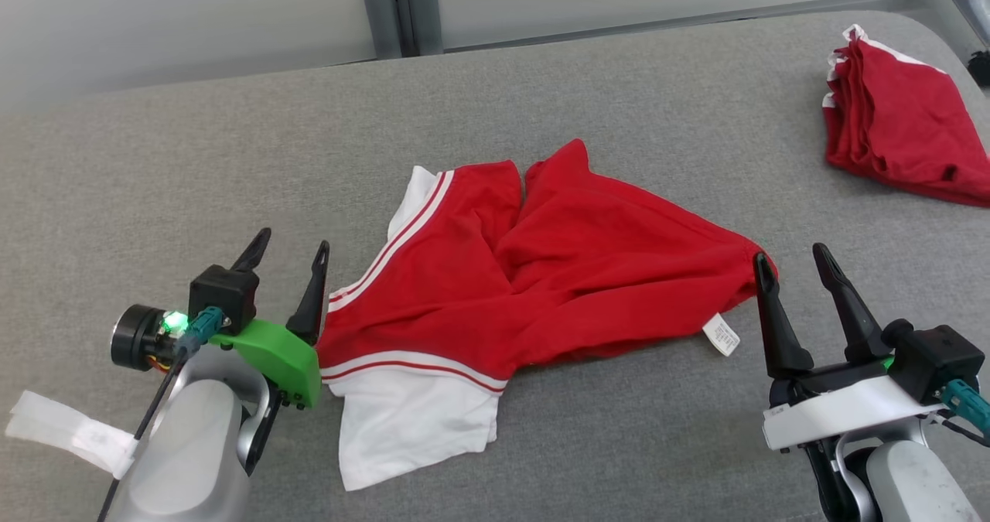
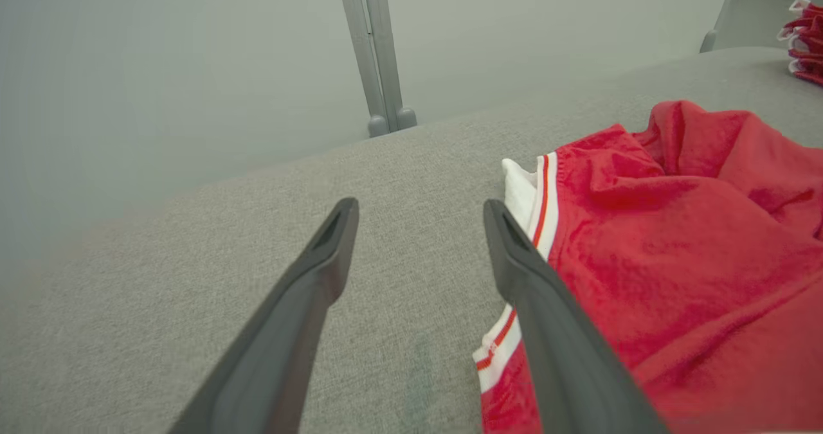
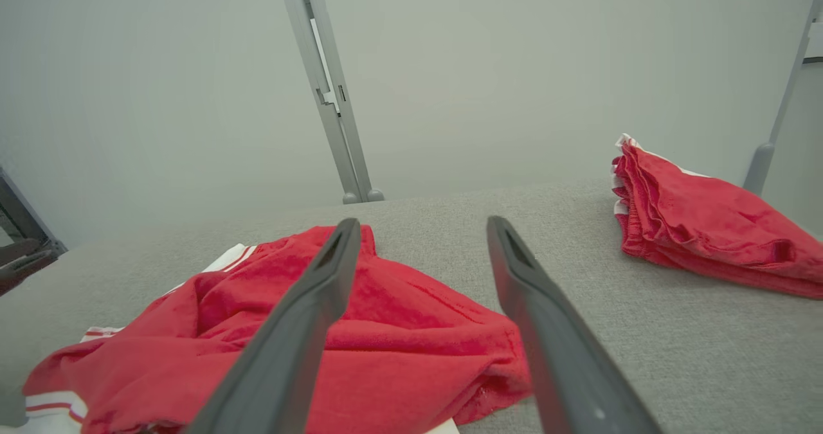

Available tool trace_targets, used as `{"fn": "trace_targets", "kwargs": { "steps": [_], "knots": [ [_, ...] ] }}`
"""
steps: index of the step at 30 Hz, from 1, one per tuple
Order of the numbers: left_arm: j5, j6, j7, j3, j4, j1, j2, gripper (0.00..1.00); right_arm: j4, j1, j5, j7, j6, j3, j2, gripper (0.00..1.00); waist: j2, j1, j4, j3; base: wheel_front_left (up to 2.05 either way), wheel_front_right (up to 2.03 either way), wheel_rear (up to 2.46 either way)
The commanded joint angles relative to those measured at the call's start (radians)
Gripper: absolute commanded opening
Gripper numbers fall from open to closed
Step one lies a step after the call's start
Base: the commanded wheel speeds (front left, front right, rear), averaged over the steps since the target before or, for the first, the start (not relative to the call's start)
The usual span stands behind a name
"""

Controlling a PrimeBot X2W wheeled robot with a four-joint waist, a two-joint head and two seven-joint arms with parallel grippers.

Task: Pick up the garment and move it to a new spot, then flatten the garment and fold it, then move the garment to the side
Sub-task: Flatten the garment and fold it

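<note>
Flanking the garment [image 1: 534,274], left tool [image 1: 294,239] and right tool [image 1: 790,253] gape wide at its side edges.

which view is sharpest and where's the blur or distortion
head view: soft even light, garment crisp, shadows faint; left wrist view: wide-angle stretch, left fingers soften near the bottom edge; right wrist view: same with right fingers, backdrop hazy

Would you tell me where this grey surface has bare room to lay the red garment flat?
Free: the grey surface behind the garment, towards the far edge and left; also the strip between it and the folded red pile. Crowded: the near edge, where the left pincer and right pincer flank the garment.
</note>
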Motion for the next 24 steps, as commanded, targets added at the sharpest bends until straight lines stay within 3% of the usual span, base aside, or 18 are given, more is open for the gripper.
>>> {"fn": "trace_targets", "kwargs": {
  "steps": [1, 12, 13, 14, 18, 24],
  "knots": [
    [-0.014, 0.001, 0.005, -0.014, 0.02, -0.019, 0.014, 1.0, 0.006, -0.008, -0.004, -0.002, -0.001, -0.001, 0.004, 1.0, 0.0, 0.0, -0.023, 0.022, 0.0, 0.0, 0.0],
    [-0.132, 0.001, 0.086, -0.162, 0.172, -0.038, 0.03, 1.0, 0.017, -0.019, -0.007, -0.003, -0.001, -0.009, 0.005, 1.0, 0.0, 0.0, -0.043, 0.04, 0.0, 0.0, 0.0],
    [-0.151, 0.001, 0.099, -0.176, 0.182, -0.04, 0.027, 0.35, 0.018, -0.019, -0.007, -0.003, -0.001, -0.01, 0.004, 1.0, 0.0, 0.0, -0.042, 0.04, 0.0, 0.0, 0.0],
    [-0.163, 0.001, 0.107, -0.189, 0.189, -0.046, 0.027, 0.03, 0.018, -0.019, -0.007, -0.003, -0.001, -0.012, 0.003, 1.0, 0.0, 0.0, -0.042, 0.04, 0.0, 0.0, 0.0],
    [-0.204, 0.001, 0.082, -0.222, 0.197, -0.061, 0.033, 0.0, 0.02, -0.021, -0.008, -0.003, -0.001, -0.015, 0.001, 1.0, 0.0, 0.0, -0.035, 0.038, 0.0, 0.0, 0.0],
    [-0.241, 0.014, 0.021, -0.175, 0.217, -0.083, 0.064, 0.0, 0.022, -0.012, -0.011, -0.003, -0.001, -0.022, 0.0, 1.0, 0.0, 0.0, -0.022, 0.032, 0.0, 0.0, 0.0]
  ]
}}
